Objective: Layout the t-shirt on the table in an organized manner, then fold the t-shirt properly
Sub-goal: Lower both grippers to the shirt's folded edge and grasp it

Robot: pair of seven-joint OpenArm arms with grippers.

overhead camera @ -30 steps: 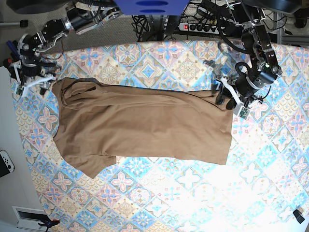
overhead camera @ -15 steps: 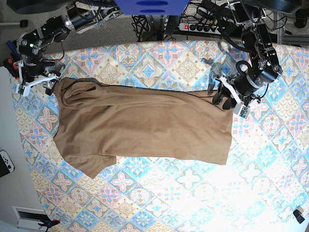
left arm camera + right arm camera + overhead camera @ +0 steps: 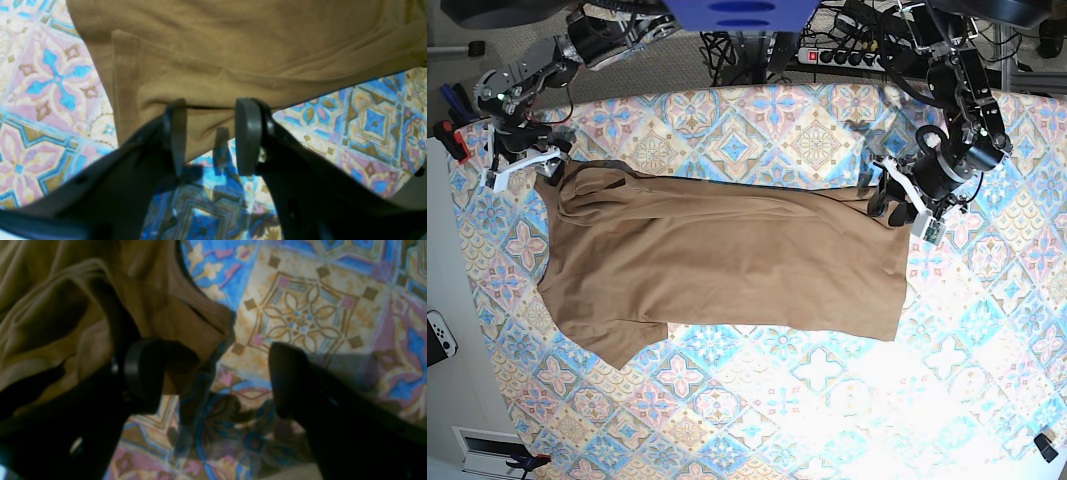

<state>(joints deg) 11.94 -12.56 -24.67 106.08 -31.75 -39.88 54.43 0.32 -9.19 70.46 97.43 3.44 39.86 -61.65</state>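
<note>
The tan-brown t-shirt lies spread lengthwise across the patterned table, with one sleeve sticking out at the front left. My left gripper hovers at the shirt's far right corner. In the left wrist view its jaws stand apart, and the folded hem of the t-shirt lies just at their tips, not pinched. My right gripper is at the shirt's far left corner. In the right wrist view it is wide open, with bunched t-shirt fabric against the left finger.
A power strip and cables run behind the table's far edge. A black object with white markings lies off the table at the left. A small dark object sits at the front right corner.
My right arm has swung toward the far left corner of the shirt. My left gripper has stayed at the far right corner. The shirt has not moved.
</note>
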